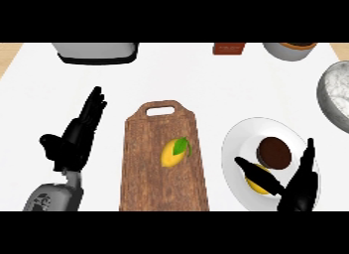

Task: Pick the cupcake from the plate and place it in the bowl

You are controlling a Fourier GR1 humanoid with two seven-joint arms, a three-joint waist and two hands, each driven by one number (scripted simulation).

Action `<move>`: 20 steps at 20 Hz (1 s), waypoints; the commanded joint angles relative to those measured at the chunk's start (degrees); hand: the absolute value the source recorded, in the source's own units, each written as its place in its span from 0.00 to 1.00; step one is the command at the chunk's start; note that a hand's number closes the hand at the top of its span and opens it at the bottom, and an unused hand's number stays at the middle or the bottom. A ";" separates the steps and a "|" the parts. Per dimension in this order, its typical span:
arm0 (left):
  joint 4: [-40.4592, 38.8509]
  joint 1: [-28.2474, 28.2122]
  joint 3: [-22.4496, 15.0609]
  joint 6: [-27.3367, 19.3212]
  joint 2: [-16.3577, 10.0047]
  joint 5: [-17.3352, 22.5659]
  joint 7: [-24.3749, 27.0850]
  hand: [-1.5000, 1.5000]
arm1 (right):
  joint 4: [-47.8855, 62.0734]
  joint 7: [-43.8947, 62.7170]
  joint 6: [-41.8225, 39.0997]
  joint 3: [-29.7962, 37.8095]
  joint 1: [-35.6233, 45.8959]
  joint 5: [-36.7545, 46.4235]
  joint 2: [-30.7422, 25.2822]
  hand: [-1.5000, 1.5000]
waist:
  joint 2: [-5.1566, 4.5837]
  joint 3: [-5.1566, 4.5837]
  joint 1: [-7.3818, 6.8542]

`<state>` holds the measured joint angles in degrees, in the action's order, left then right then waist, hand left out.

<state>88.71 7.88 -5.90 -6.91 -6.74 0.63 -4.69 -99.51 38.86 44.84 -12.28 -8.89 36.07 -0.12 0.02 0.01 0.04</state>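
Note:
The cupcake (pixel 274 153), dark brown on top, sits on the white plate (pixel 238 141) at the right of the counter. My right hand (pixel 300 191) is over the plate's near side, open. Its fingers (pixel 307 154) point up along the cupcake's right side and its thumb (pixel 252 169) spreads out to the cupcake's lower left, partly covering a yellow fruit (pixel 260 187). The grey speckled bowl (pixel 341 96) lies beyond the plate, cut by the right edge. My left hand (pixel 73 141) rests open at the left, fingers straight.
A wooden cutting board (pixel 163 188) lies in the middle with a lemon (pixel 174 154) on it. Along the far edge stand a grey appliance (pixel 97 52), a brown box (pixel 229 48) and a grey pot (pixel 289 50).

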 commanded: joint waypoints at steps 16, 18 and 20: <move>2.28 -0.41 1.07 1.11 1.64 -2.59 -2.29 0.50 | 19.02 -4.25 -5.54 1.66 7.53 -0.44 -2.20 1.00 | -0.04 0.02 -0.46; 1.28 2.86 1.09 -0.15 2.64 -3.15 -4.92 0.50 | 18.99 -2.38 -8.79 2.10 9.89 1.26 -4.65 1.00 | -0.08 0.00 -0.18; 0.89 0.13 2.66 3.21 0.85 -0.80 -1.49 0.50 | 22.41 -3.90 -7.45 1.08 11.38 3.04 -3.09 1.00 | -0.08 -0.01 -0.41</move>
<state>89.49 8.32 -4.13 -5.17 -5.10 -1.20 -6.23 -82.80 36.63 39.03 -9.32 -0.57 37.01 -3.57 0.30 -0.44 0.00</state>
